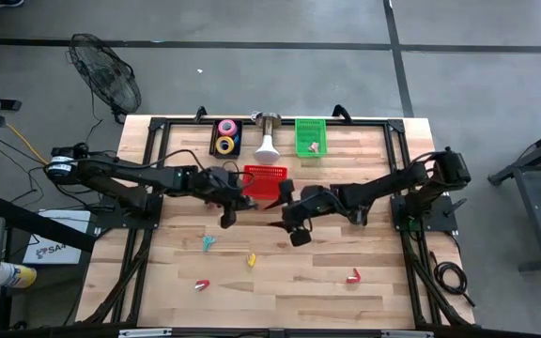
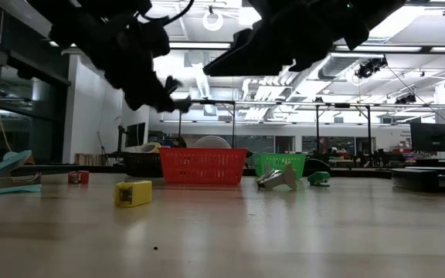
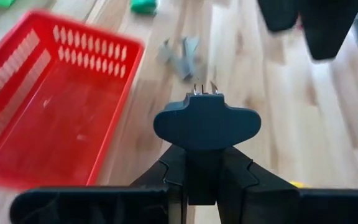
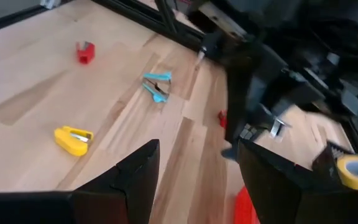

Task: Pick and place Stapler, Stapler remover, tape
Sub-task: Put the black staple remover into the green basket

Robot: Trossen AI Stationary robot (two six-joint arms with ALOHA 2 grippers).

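On the pale wooden plank worktop [image 1: 346, 300], the nearest things are loose small plastic staplers. A red one [image 1: 353, 276] lies at 5 o'clock from the middle, a pinkish-red one [image 1: 201, 284] at 7 o'clock. A yellow one [image 1: 251, 260] lies at 6 o'clock and a teal one [image 1: 208, 241] at 8 o'clock.

Above them the right arm stretches in low from 3 o'clock. Its right claw [image 4: 197, 180] hangs over the bare middle with its dark fingers spread wide and nothing between them.

The left arm reaches in from 9 o'clock, wrist bent down. The left claw [image 1: 225, 214] is pressed onto a dark blue-grey staple remover [image 3: 207, 118]. The remover has a smooth winged grip with small metal prongs showing past it. It hangs clear of the worktop, just beside the red slotted plastic basket [image 1: 266, 174].

A grey metal staple remover [image 3: 182, 56] lies on the boards beyond.

At the far edge, a green slotted basket [image 1: 310, 136] sits at 1 o'clock. At 11 o'clock a black tray [image 1: 216, 147] holds the tape: a pink ring-shaped roll [image 1: 226, 126] and a yellow roll [image 1: 225, 145], lying flat and side by side.
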